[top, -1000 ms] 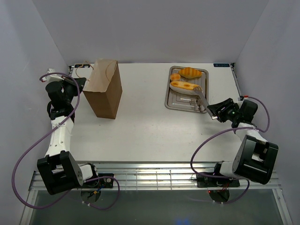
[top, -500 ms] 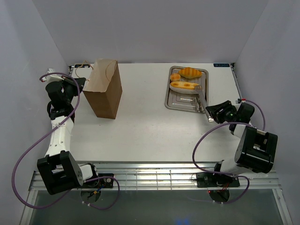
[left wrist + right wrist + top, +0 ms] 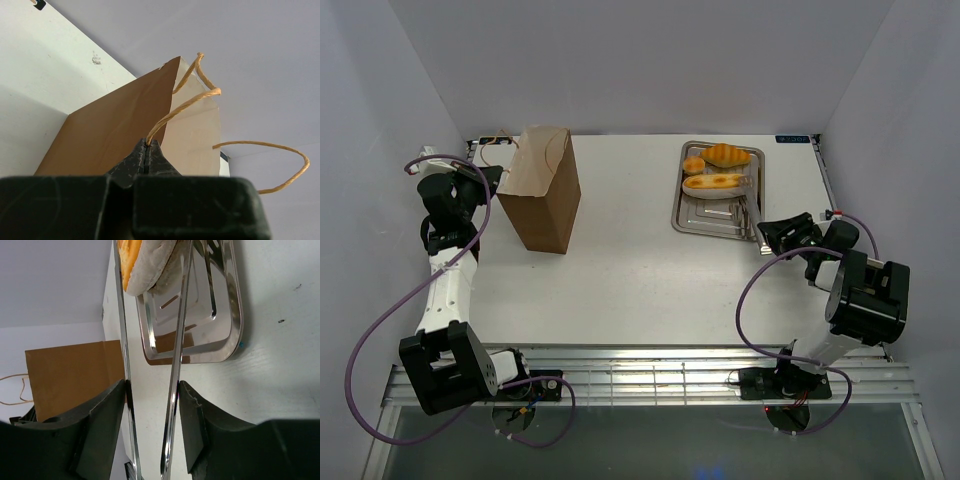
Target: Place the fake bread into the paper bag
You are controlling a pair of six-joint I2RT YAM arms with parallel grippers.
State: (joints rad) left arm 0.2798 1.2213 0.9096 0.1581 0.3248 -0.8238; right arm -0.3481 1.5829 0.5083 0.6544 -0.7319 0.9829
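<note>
The brown paper bag (image 3: 542,190) stands upright at the back left. My left gripper (image 3: 490,178) is shut on its string handle (image 3: 185,107), pinched at the fingertips (image 3: 148,146), with the bag's wall (image 3: 110,135) right behind. Three loaves lie at the far end of the steel tray (image 3: 705,218): croissant (image 3: 727,155), small bun (image 3: 693,164), baguette (image 3: 713,182). My right gripper (image 3: 772,235) holds the silver tongs (image 3: 176,355), whose two arms clasp the baguette's pale end (image 3: 145,265).
The tray's near half (image 3: 227,335) holds nothing but the tongs' arms over it. The bag (image 3: 70,375) shows far across the white table (image 3: 620,270) in the right wrist view. Grey walls close in on three sides, and a metal grate runs along the near edge.
My right arm drew in toward the tray's near right corner. The tongs swung, and the baguette turned from tilted to lying level across the tray. The left arm and bag stayed still.
</note>
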